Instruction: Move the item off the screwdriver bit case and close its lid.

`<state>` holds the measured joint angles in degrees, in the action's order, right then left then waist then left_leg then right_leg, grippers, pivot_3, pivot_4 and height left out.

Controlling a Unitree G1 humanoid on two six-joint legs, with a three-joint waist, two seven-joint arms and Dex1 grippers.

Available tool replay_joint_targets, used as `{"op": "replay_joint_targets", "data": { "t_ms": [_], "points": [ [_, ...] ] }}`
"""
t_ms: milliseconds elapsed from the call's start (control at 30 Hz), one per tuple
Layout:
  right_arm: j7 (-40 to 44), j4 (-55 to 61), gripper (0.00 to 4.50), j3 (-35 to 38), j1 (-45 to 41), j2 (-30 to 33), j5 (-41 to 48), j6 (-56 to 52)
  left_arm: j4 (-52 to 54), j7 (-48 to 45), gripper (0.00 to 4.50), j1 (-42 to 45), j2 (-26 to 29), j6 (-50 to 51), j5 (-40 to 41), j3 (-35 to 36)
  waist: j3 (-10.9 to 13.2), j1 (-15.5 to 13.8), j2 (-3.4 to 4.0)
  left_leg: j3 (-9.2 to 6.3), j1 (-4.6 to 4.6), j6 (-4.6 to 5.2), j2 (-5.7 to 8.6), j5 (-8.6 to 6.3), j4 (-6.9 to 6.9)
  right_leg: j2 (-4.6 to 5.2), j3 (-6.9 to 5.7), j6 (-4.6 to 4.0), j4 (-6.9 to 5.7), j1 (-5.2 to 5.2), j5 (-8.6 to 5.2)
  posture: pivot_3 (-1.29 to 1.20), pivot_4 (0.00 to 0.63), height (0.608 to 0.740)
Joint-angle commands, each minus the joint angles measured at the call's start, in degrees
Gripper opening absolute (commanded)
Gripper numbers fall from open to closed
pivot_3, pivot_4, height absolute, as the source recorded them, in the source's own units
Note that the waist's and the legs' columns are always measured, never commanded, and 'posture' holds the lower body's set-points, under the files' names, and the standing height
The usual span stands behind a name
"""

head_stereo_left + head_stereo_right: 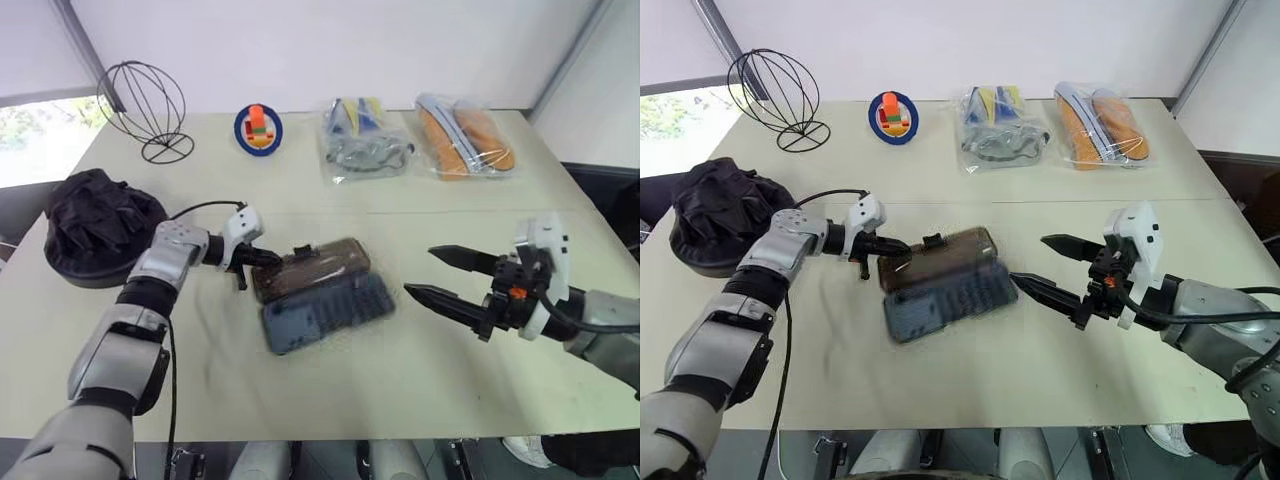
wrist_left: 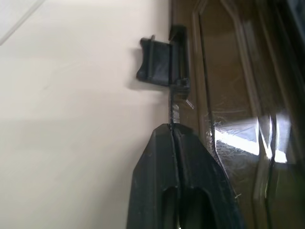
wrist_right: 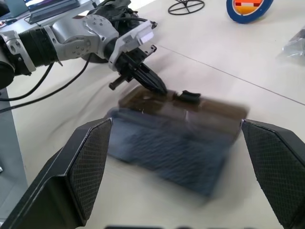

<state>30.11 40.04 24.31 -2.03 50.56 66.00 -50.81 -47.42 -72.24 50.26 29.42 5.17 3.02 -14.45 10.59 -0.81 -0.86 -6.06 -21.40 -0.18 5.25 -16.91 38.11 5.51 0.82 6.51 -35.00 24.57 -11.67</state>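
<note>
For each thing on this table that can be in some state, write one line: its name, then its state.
lid: open, lying flat beside the tray
screwdriver bit case: open, nothing on it
item: off the case, at the table's left edge
left gripper: shut on the lid's edge
right gripper: open, empty

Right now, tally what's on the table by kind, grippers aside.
Clear plastic bags: 2
Open bit case: 1
Black disc with a lumpy mound: 1
Wire sphere stand: 1
Blue round thing with an orange top: 1
Total: 6
</note>
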Motion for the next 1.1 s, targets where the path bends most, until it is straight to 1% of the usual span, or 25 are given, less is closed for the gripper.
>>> {"op": "replay_joint_targets", "data": {
  "t_ms": [33,167,233,333,467,567,767,833,867,967,1000,1067,1100],
  "points": [
    [0.0,0.4,4.50,0.6,-0.1,0.1,0.3,1.2,-2.5,0.7,0.04,0.0,-0.4,-2.2,-3.0,-1.1,0.0,0.0,0.00,0.00,0.01,0.00,0.00,0.00,0.00,0.00,0.00,0.00,0.00,0.00,0.00,0.00,0.150,0.740],
    [0.5,-0.1,4.50,0.3,-0.1,0.4,-0.4,1.2,-6.5,3.5,0.04,4.0,-0.7,-17.7,-6.4,-1.7,0.0,-0.3,-0.03,-0.02,-0.02,0.00,0.01,0.00,0.05,0.01,-0.02,0.00,0.00,-0.01,0.00,0.00,0.150,0.740],
    [2.1,0.0,4.50,0.5,0.3,1.5,-0.4,0.9,-10.0,3.1,0.04,7.4,-1.7,-24.6,-7.4,-1.7,0.0,-0.3,-0.07,-0.02,-0.04,0.00,0.02,0.01,0.06,0.01,-0.02,0.01,0.02,0.00,0.01,0.00,0.150,0.740],
    [5.1,0.3,4.50,0.8,1.7,3.9,-1.6,0.5,-15.2,3.2,0.04,11.9,-3.8,-30.8,-8.6,-1.6,0.1,-0.8,-0.14,-0.03,-0.12,0.00,0.02,0.00,0.08,0.00,-0.06,0.02,0.04,0.03,0.01,0.00,0.150,0.740],
    [8.0,0.9,4.50,-0.1,5.3,6.6,-6.4,1.5,-21.1,7.3,0.04,15.8,-7.1,-34.6,-12.1,-2.3,0.1,-1.4,-0.15,0.01,-0.15,0.07,0.03,-0.04,0.08,0.00,-0.07,0.06,0.09,0.03,0.03,0.00,0.150,0.740],
    [7.6,1.3,4.50,-0.3,6.1,5.7,-7.1,1.9,-23.6,8.4,0.04,16.2,-9.0,-34.2,-13.7,-2.4,0.1,-1.5,-0.16,0.03,-0.15,0.10,0.05,-0.06,0.09,0.00,-0.06,0.10,0.09,0.03,0.02,0.00,0.150,0.740],
    [6.5,2.0,4.50,0.3,7.1,4.3,-7.5,1.8,-25.6,10.4,0.04,15.8,-10.8,-32.2,-14.9,-1.6,0.1,-1.6,-0.17,0.01,-0.16,0.11,0.08,-0.06,0.12,0.02,-0.07,0.14,0.08,0.01,0.03,0.00,0.150,0.740],
    [6.2,2.1,4.50,-0.1,7.0,3.9,-7.7,2.0,-25.9,11.2,0.60,15.8,-11.2,-32.0,-14.8,-0.9,0.1,-1.6,-0.18,0.01,-0.16,0.12,0.11,-0.06,0.13,0.04,-0.06,0.16,0.09,0.00,0.03,0.00,0.150,0.740],
    [6.1,2.0,4.50,-0.4,6.9,3.8,-7.7,2.0,-25.9,11.9,1.02,15.8,-11.3,-32.4,-15.0,-0.8,0.1,-1.5,-0.21,0.01,-0.16,0.13,0.11,-0.06,0.14,0.04,-0.06,0.17,0.09,0.00,0.04,0.00,0.150,0.740],
    [6.2,1.7,4.50,-1.0,6.5,3.7,-7.9,2.2,-25.9,14.0,2.55,16.0,-11.2,-33.7,-15.4,-0.7,0.1,-1.3,-0.24,0.00,-0.15,0.12,0.10,-0.06,0.14,0.02,-0.06,0.18,0.08,0.00,0.04,0.00,0.150,0.740],
    [6.3,1.5,4.50,-1.3,6.3,3.6,-8.0,2.2,-25.9,14.7,3.00,16.0,-11.1,-34.0,-15.5,-0.6,0.1,-1.2,-0.24,0.01,-0.13,0.12,0.08,-0.06,0.13,0.01,-0.05,0.18,0.08,0.01,0.04,0.00,0.150,0.740],
    [6.7,1.2,4.50,-1.8,6.1,3.7,-8.5,2.3,-25.8,16.4,4.19,16.2,-10.8,-35.1,-15.7,-0.4,0.1,-1.3,-0.24,0.02,-0.11,0.12,0.05,-0.06,0.13,-0.02,-0.04,0.18,0.05,0.01,0.04,0.00,0.150,0.740],
    [6.8,1.1,4.50,-2.0,6.0,3.7,-8.7,2.4,-25.7,17.6,4.45,16.4,-10.6,-35.7,-15.8,-0.3,0.1,-1.3,-0.24,0.02,-0.11,0.12,0.05,-0.06,0.13,-0.02,-0.04,0.18,0.05,0.01,0.04,0.00,0.150,0.740]
  ]
}}
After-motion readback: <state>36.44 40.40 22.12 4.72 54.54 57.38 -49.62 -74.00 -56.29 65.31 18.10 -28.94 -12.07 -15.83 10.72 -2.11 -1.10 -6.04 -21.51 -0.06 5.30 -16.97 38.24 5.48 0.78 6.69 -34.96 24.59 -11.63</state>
